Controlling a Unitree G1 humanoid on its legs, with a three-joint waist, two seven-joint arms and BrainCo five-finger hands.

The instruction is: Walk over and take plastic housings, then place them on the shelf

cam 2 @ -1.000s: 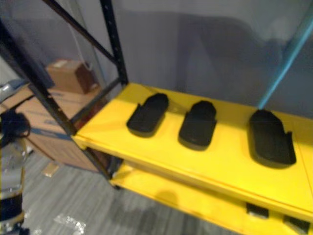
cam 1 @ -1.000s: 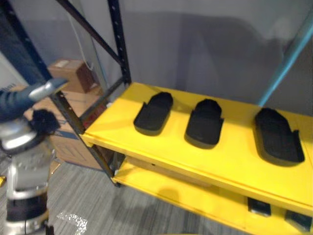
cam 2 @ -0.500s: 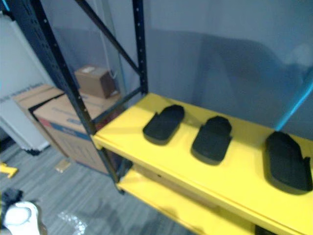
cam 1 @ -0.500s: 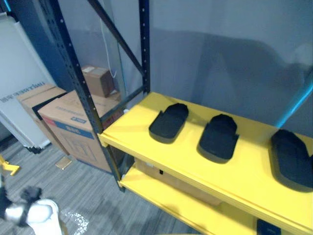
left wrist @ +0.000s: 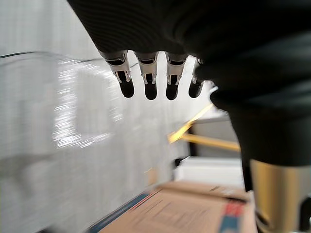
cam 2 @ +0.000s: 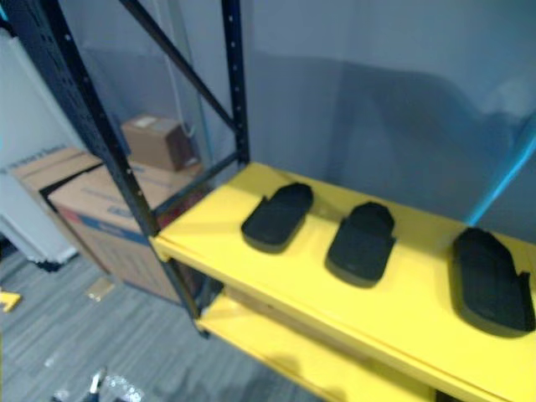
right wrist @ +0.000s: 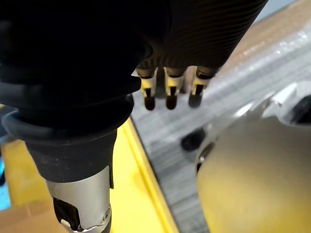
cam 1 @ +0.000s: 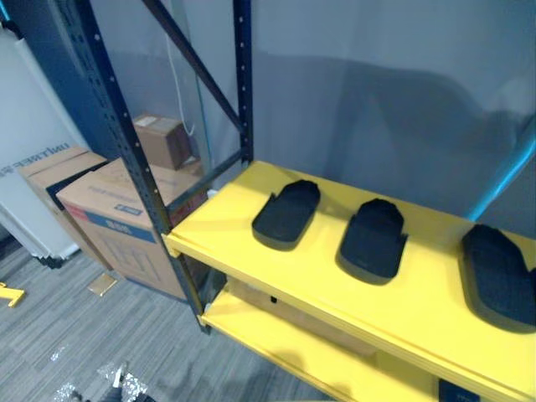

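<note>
Three black plastic housings lie in a row on the upper yellow shelf board (cam 1: 251, 255): one at the left (cam 1: 286, 214), one in the middle (cam 1: 373, 239), one at the right edge (cam 1: 498, 276). My left hand (left wrist: 150, 82) hangs over the grey floor in the left wrist view, fingers straight and holding nothing. My right hand (right wrist: 170, 92) hangs the same way in the right wrist view, fingers relaxed and empty. Both hands are well away from the housings.
Blue rack uprights (cam 1: 126, 142) and a diagonal brace frame the shelf's left end. Cardboard boxes (cam 1: 117, 213) stand on the floor left of it, with a smaller box (cam 1: 163, 138) behind. A lower yellow shelf (cam 1: 276, 339) carries a small black part (cam 1: 456, 392).
The camera has lifted and swung, so the whole picture shifted. My left arm, at the lower left before, has dropped out of the eye views. The housings lie as before.
</note>
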